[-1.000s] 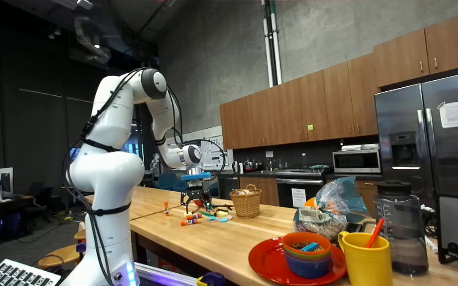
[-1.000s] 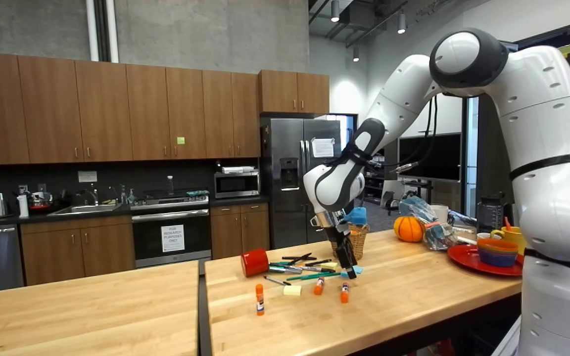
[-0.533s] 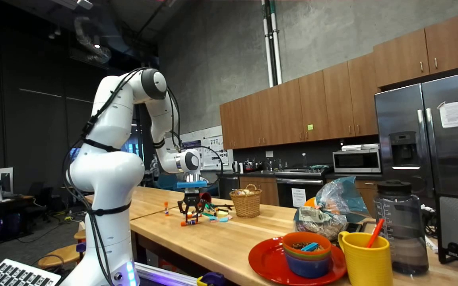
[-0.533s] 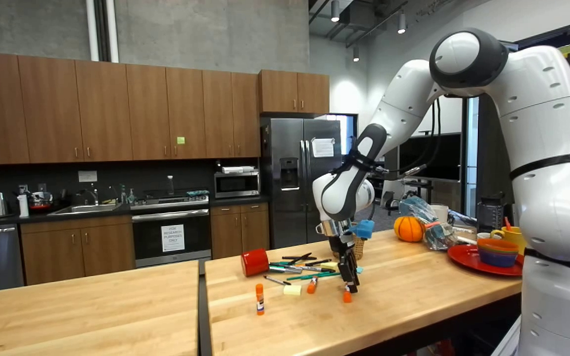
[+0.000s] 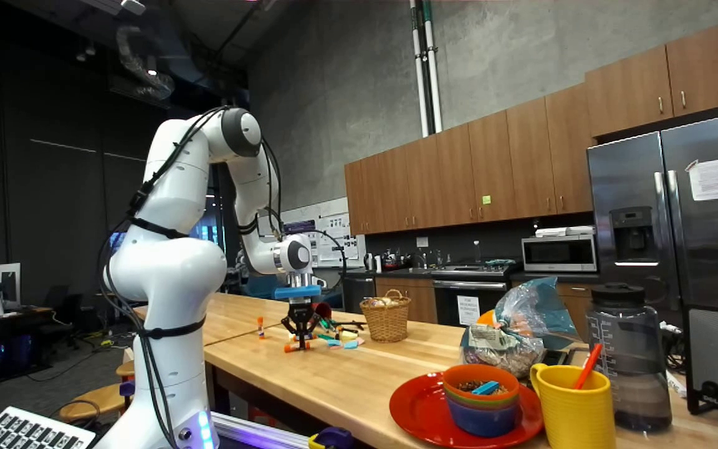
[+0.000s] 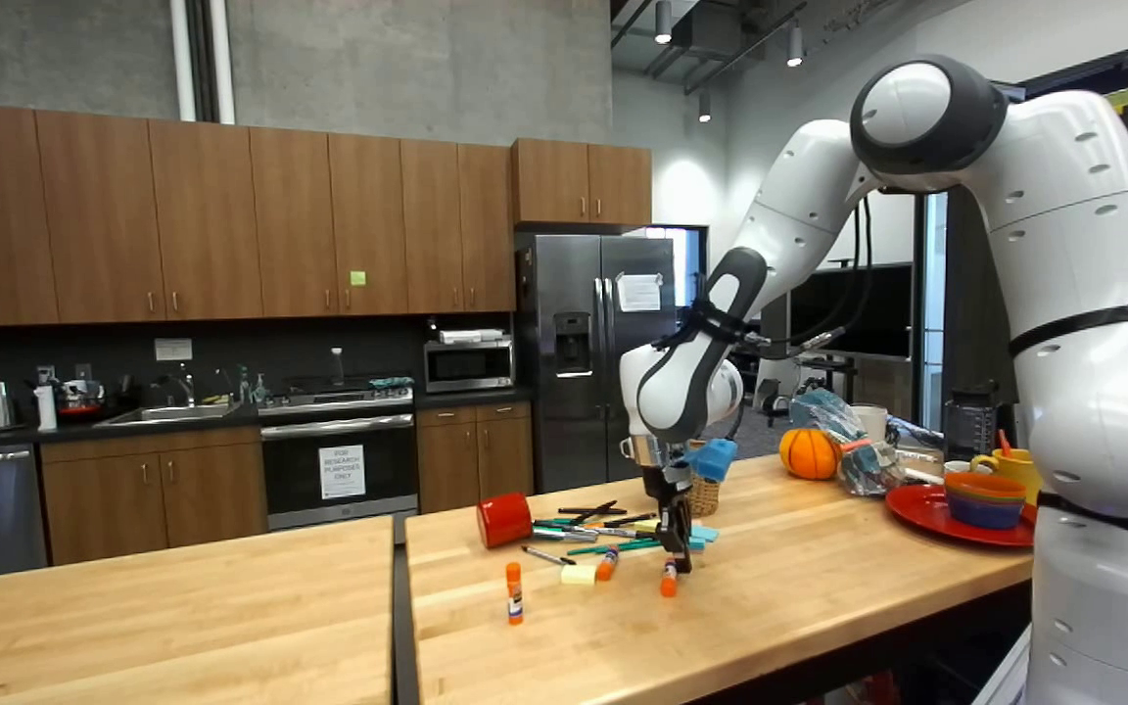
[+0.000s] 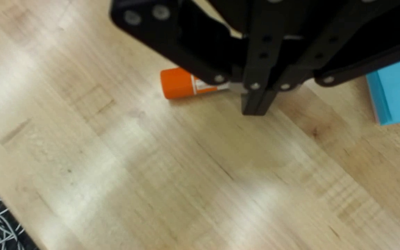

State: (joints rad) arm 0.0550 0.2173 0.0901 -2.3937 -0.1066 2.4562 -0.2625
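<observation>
My gripper (image 7: 254, 109) points down at the tabletop with its two black fingertips pressed together and nothing seen between them. An orange-capped glue stick (image 7: 177, 83) lies just behind the fingers in the wrist view, its other part hidden by them; whether they touch cannot be told. In an exterior view this lying glue stick (image 6: 669, 580) is beside the fingertips. A second glue stick (image 6: 607, 563) lies a little to the left there, and a third glue stick (image 6: 514, 593) stands upright. Blue sticky notes (image 7: 399, 92) rest to the right of the gripper in the wrist view.
Pens and markers (image 6: 588, 534) lie scattered by a tipped red cup (image 6: 504, 519). A yellow sticky pad (image 6: 579, 576) is nearby. A wicker basket (image 5: 386, 319) stands behind. Further off are a red plate (image 5: 412, 408) with stacked bowls, a yellow mug (image 5: 574, 408) and a bottle (image 5: 627, 362).
My gripper has come down from beside the pens to the glue sticks, and its fingers have shut. Both lying glue sticks have shifted slightly; the upright one has not moved.
</observation>
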